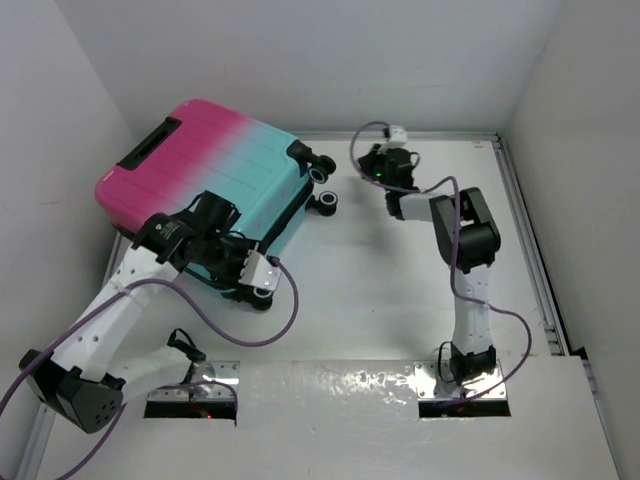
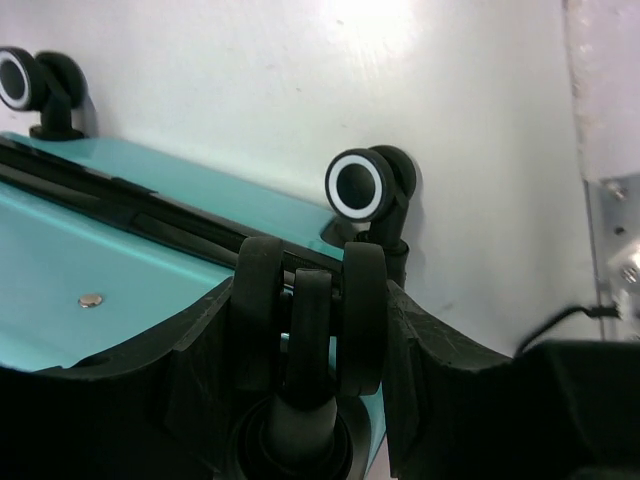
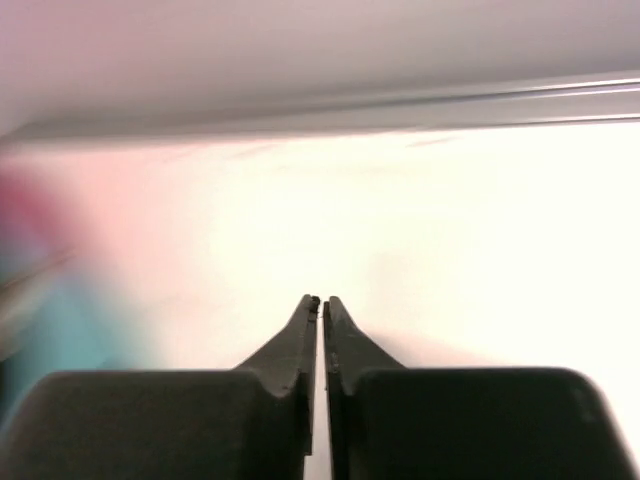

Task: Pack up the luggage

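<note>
Arm bases: both are bolted to metal plates (image 1: 205, 375) at the near edge of the table (image 1: 380, 300), the left at 7 o'clock from its middle and the right at 5 o'clock.
Left arm: it is bent out to the left, then reaches toward 1 o'clock, with a purple cable (image 1: 290, 310) looped beside it.
Left gripper (image 1: 252, 284): it is set at the near turquoise corner of the luggage (image 1: 220, 170). In the wrist view (image 2: 312, 300) its black fingers (image 2: 440, 370) are seen about half spread and pressed against both sides of a twin caster wheel (image 2: 262, 300), so the case is held by that wheel.
Luggage position: it is closed and laid flat on its broad side at 10 to 11 o'clock on the table. The pink end is turned toward 10 o'clock, by the left wall, and the turquoise end toward 4 o'clock. A black handle (image 1: 150, 145) is seen on the pink edge.
Other wheels: a white-ringed wheel (image 2: 362, 185) is seen just beyond the held one, and another (image 2: 20, 78) at 10 o'clock in that view. From above, two wheels (image 1: 322, 172) are seen at the far right end of the case.
Right gripper (image 1: 378, 165): it is held at 12 o'clock, near those far wheels and apart from them. In its wrist view (image 3: 320, 305) the fingers (image 3: 290, 345) are pressed together with nothing between them. The rest of that view is blurred.
</note>
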